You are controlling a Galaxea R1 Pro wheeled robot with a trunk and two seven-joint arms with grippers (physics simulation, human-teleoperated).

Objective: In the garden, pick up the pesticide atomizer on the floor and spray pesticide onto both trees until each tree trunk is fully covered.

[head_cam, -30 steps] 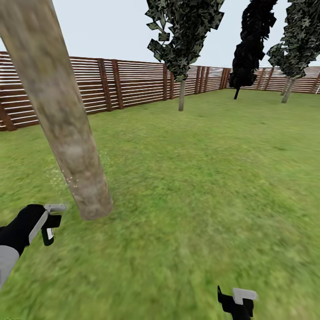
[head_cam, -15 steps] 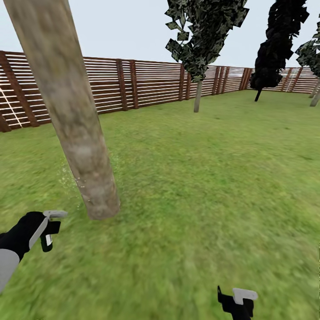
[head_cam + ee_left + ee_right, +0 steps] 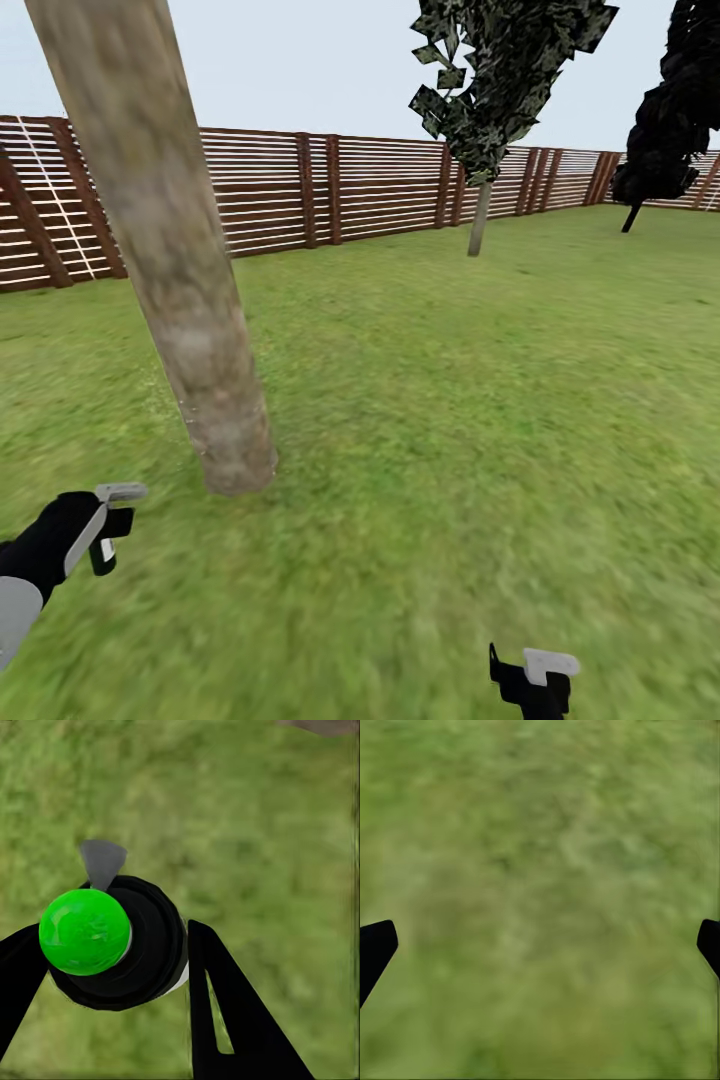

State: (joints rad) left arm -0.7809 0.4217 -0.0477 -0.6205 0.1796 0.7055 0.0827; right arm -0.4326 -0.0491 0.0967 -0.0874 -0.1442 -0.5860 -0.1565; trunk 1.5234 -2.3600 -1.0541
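Note:
A thick mottled beige-grey tree trunk [image 3: 190, 330] leans up from the grass floor [image 3: 450, 450] at the left, its crown out of view. My left gripper [image 3: 105, 525] is low at the left, short of the trunk's base, shut on the pesticide atomizer [image 3: 120, 492]. In the left wrist view the atomizer [image 3: 112, 941] has a black body, a green cap and a grey nozzle, and sits between the black fingers [image 3: 225, 1020]. My right gripper [image 3: 535, 680] is at the bottom edge over bare grass, open, with its fingertips [image 3: 376, 945] wide apart.
A brown slatted fence [image 3: 370, 185] bounds the lawn at the back. A thin-trunked tree with a dark leafy crown [image 3: 480, 215] stands near the fence. A black narrow conifer [image 3: 655, 150] is at the far right. Open grass lies to the right of the trunk.
The whole picture has slid to the right, so the camera has turned left. The left gripper with the atomizer sits slightly lower in the picture. Faint specks beside the trunk have thinned out.

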